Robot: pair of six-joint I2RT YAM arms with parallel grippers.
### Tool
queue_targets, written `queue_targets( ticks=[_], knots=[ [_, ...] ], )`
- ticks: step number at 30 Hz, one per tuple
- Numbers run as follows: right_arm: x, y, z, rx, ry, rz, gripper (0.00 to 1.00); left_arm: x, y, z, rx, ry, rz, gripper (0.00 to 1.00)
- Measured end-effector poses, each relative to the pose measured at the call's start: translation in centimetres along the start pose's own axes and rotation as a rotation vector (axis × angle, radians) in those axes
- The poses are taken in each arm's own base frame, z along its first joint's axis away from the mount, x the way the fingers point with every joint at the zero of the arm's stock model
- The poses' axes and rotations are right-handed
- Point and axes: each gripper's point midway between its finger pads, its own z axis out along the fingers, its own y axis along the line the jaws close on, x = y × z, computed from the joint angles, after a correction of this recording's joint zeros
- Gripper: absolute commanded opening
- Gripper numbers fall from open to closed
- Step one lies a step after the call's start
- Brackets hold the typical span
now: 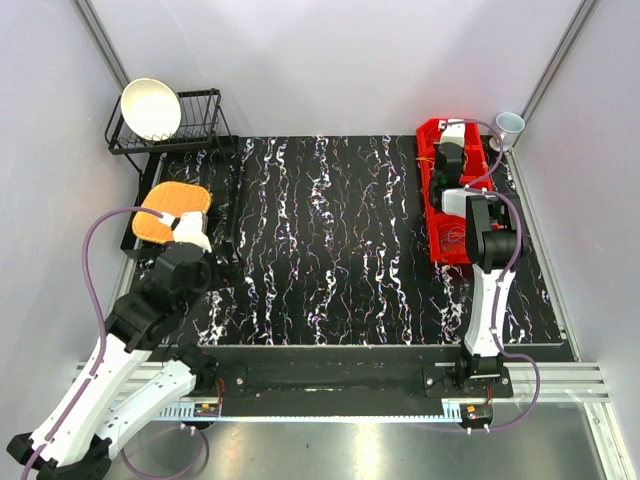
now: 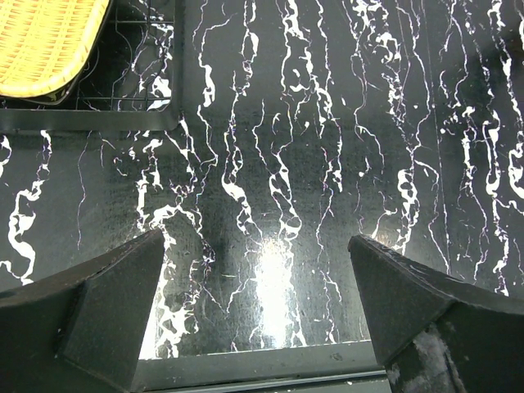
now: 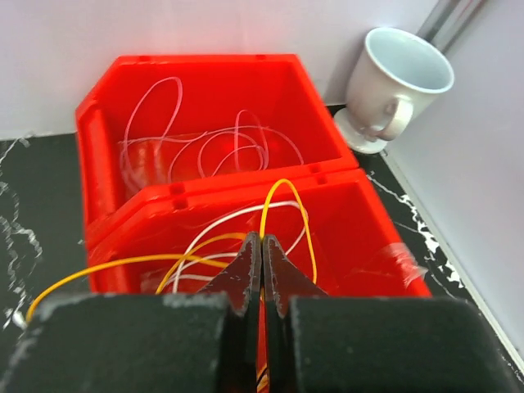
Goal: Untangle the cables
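Note:
My right gripper point(image 3: 262, 241) is shut on a thin yellow cable point(image 3: 288, 190), held over the near red bin point(image 3: 360, 209). The cable arches up from between the fingertips and another length trails left over the bin wall. White cables point(image 3: 221, 219) lie in the same bin. More white cables point(image 3: 205, 147) loop in the far red bin point(image 3: 205, 78). From above, the right gripper point(image 1: 462, 196) sits over the red bins point(image 1: 436, 215). My left gripper point(image 2: 254, 270) is open and empty over the black marbled mat point(image 2: 311, 147), near the left side point(image 1: 195, 238).
A white mug point(image 3: 395, 86) stands behind the bins by the right wall; it also shows from above point(image 1: 509, 127). A black wire rack point(image 1: 170, 135) with a white bowl point(image 1: 151, 108) stands back left. A yellow woven basket point(image 2: 45, 41) lies on a black tray at left.

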Motion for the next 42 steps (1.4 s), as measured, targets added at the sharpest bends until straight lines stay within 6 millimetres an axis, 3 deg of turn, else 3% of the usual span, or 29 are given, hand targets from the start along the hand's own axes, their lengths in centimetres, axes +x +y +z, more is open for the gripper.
queue_targets(
  ticks=[12, 20, 28, 31, 37, 42],
  knots=[
    [-2.1, -0.3, -1.2, -0.003, 0.008, 0.061, 0.0, -0.5, -0.1, -0.5, 0.018, -0.029, -0.012, 0.99],
    [0.0, -0.6, -1.6, 0.03, 0.141, 0.075, 0.0, -0.6, -0.1, -0.6, 0.023, -0.037, -0.015, 0.99],
    [-1.2, -0.7, -1.4, 0.044, 0.187, 0.114, 0.39, -0.6, -0.1, -0.7, 0.026, -0.043, -0.017, 0.99],
    [-1.0, -0.6, -1.6, 0.041, 0.216, 0.122, 0.48, -0.6, -0.1, -0.7, 0.026, -0.043, -0.017, 0.99],
    [-1.7, -0.5, -1.6, 0.043, 0.248, 0.15, 0.57, -0.7, -0.1, -0.8, 0.028, -0.048, -0.02, 0.99],
    [-0.8, 0.7, -2.2, -0.016, 0.307, 0.182, 0.66, -0.7, -0.1, -0.8, 0.028, -0.048, -0.02, 0.99]
  ],
)
